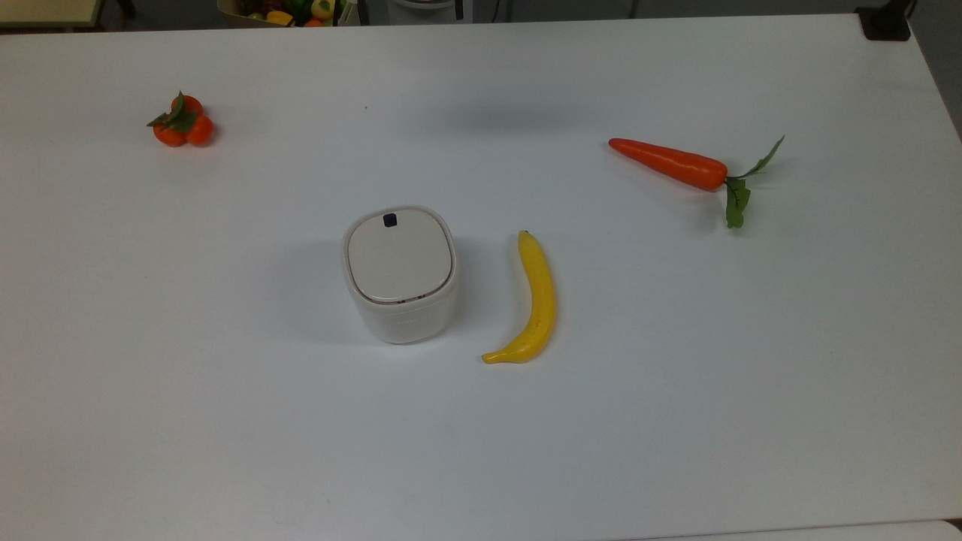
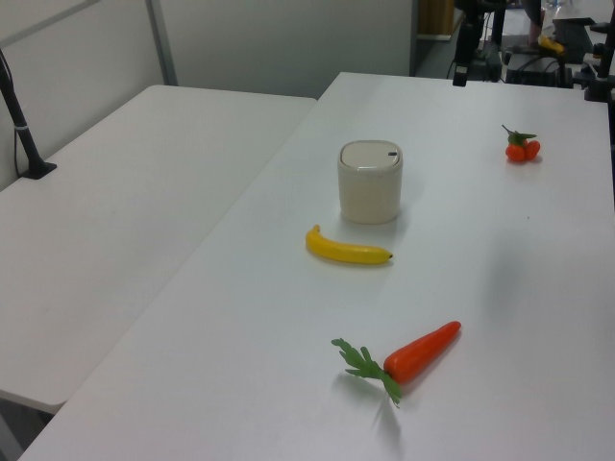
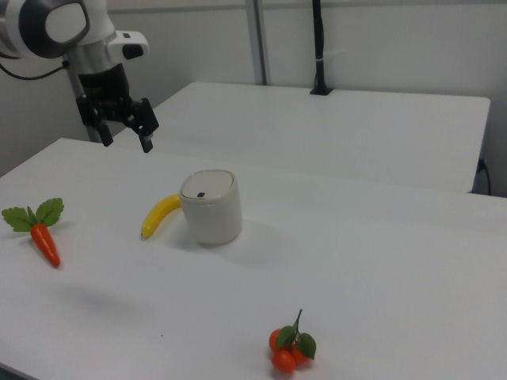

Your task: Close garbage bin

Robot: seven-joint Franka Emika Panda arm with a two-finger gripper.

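The garbage bin [image 1: 400,315] is a small white rounded-square tub near the table's middle, also seen in the left view [image 2: 370,192] and the right view [image 3: 212,218]. Its beige lid [image 1: 398,259] lies flat on the rim, with the black tab [image 1: 390,219] on the far side. My gripper [image 3: 127,141] hangs in the air well above the table, up and to the right view's left of the bin. It is open, with nothing between its black fingers [image 3: 146,142]. It touches nothing.
A yellow banana [image 1: 535,300] lies just to the top view's right of the bin. A carrot [image 1: 669,163] lies further right, and a cluster of small oranges [image 1: 182,126] at the far left. A second white table [image 2: 115,221] adjoins this one.
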